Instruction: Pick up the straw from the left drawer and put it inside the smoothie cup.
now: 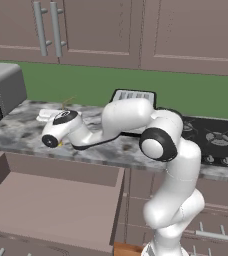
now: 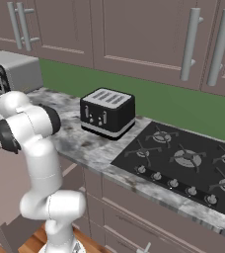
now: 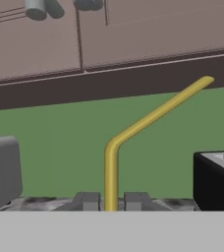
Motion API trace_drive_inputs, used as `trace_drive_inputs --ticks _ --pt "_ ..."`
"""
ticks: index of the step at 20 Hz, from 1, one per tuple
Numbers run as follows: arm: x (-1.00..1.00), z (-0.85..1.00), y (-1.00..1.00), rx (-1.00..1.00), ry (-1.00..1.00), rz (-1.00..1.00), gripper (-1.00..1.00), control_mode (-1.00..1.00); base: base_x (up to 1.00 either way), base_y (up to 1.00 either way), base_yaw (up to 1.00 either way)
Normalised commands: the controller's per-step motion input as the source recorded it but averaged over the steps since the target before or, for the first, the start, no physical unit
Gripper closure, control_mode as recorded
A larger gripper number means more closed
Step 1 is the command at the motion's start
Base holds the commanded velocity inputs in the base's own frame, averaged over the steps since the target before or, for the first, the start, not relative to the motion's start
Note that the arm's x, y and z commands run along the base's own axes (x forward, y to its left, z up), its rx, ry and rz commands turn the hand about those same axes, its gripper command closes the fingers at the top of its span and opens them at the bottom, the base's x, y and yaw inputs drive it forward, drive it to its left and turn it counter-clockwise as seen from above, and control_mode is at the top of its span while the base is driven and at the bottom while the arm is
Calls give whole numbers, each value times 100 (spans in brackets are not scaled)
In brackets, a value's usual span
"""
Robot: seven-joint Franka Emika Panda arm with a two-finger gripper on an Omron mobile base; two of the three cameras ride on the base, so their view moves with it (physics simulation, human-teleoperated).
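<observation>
My gripper (image 3: 110,202) is shut on the straw (image 3: 158,113), a thin tan-yellow stick. In the hand view it rises from between the fingertips (image 3: 87,201), then bends off to the upper right against the green wall. From the left base view the hand (image 1: 53,113) hovers over the marble counter, and a thin piece of the straw (image 1: 68,102) sticks out behind it. The left drawer (image 1: 51,200) stands pulled open below the counter's edge, its flat bottom bare. A sliver of yellow (image 1: 60,144) shows under the wrist, the lower end of the straw.
A grey box appliance (image 1: 3,90) stands at the counter's left end. A black toaster (image 2: 107,113) sits behind my arm, with a black stove (image 2: 183,158) to its right. Mauve wall cabinets (image 2: 134,34) hang above the green backsplash.
</observation>
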Motion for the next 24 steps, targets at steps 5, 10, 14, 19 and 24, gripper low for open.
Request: trace_drive_inputs --ticks 5,10,14,19,24 --pt "-8 -2 0 0 0 0 100 -100 0 0 0" --pt "-3 -4 0 0 0 0 100 -100 0 0 0" --pt "0 -12 0 0 0 0 100 -100 0 0 0" --pt "5 -11 0 0 -3 0 100 -100 0 0 0" --pt "4 -4 0 0 -6 0 100 -100 0 0 0"
